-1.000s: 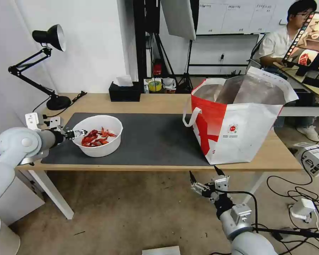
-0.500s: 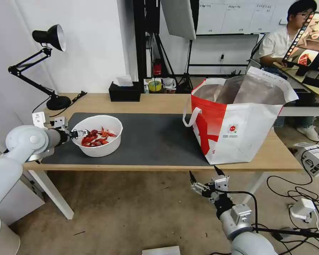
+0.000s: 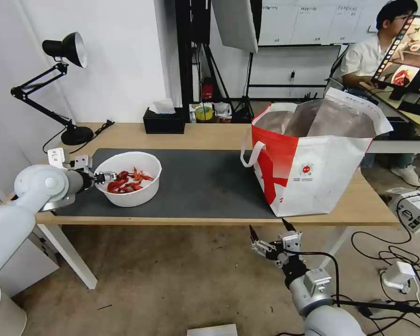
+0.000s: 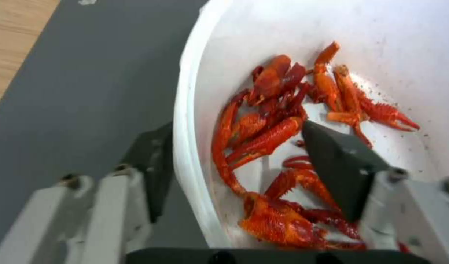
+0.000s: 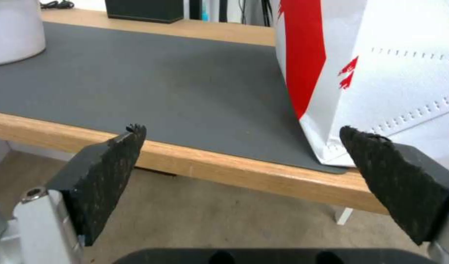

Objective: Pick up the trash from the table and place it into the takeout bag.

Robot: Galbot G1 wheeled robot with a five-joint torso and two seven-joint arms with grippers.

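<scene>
Far left: the left gripper (image 3: 102, 177) reaches over the table (image 3: 205, 135) edge to the white bowl (image 3: 142, 196) of red crayfish shells (image 4: 278, 121), which stands on the left end of the dark grey mat (image 3: 205, 186). In the left wrist view its jaws straddle the near rim, one finger outside the wall and one inside among the shells; they are parted and do not yet appear to pinch the rim. Centre: bare mat. Right: the takeout bag (image 3: 322, 177), mouth open and foil lining showing, stands on the table's right end, well apart from the bowl. Below the table's front edge the right gripper (image 3: 269, 232) waits with its jaws spread wide, holding nothing (idle).

Risks, as judged: a one-sided hold on a thin rim may let the loaded bowl tilt and spill shells on the mat; the inner finger may also trap a shell against the wall, weakening the hold.
</scene>
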